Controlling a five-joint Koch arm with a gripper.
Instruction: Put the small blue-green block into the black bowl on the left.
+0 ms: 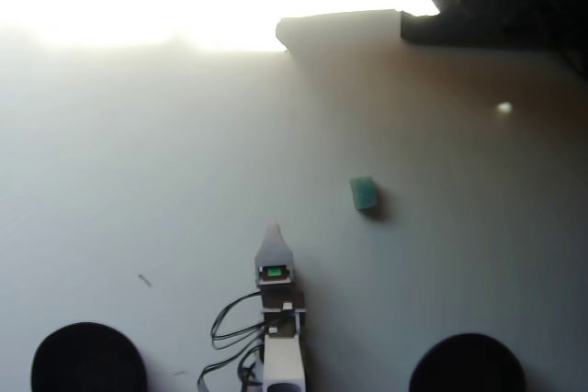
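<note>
Block: we saw the small blue-green block [364, 194] sitting on its own on the pale counter [138, 181], a bit right of centre in the overhead view, casting a little shadow to its lower right.
Pincer: the pincer [274, 229] sat down-left of the block, clearly apart from it and touching nothing. Only one pointed tip showed from above, so we honestly couldn't tell if it was open or closed.
Arm: the arm [280, 337] came up from the bottom edge, with dark cables [230, 323] looping off its left side.
Bowls: we had two black bowls, one in the bottom-left corner [87, 360] and one at bottom right [469, 364], both well away from the block.
Glare: the top left was totally blown out by light.
</note>
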